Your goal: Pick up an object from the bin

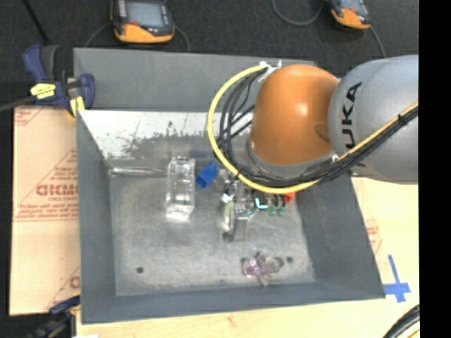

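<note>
The KUKA arm's gripper hung low over the floor of the grey bin, nothing visibly in its hold; whether it stood open or closed could not be told; a crumpled purple scrap lay nearest, just toward the front wall; a clear plastic container, long axis front-to-back, lay farther off toward the view's left.
</note>
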You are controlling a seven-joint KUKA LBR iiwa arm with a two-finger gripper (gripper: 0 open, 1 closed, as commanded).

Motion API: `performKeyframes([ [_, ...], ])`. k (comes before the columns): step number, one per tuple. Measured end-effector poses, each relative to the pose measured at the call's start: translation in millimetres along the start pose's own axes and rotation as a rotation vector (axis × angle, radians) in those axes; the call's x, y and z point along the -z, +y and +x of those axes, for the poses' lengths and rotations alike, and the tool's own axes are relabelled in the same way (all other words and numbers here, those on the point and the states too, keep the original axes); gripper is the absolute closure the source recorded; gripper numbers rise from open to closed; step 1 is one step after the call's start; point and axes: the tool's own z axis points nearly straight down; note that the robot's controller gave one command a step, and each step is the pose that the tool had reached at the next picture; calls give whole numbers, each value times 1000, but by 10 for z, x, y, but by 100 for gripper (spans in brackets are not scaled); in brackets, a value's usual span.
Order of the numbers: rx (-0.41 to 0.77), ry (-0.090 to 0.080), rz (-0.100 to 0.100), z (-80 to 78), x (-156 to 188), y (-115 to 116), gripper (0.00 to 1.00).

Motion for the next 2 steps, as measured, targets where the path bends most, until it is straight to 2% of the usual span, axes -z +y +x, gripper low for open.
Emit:
performKeyframes([
  [1, -131, -13, -2, -519, -1560, 525, 0],
  [2, -110, -10, -1, -810, -1529, 225, 0],
])
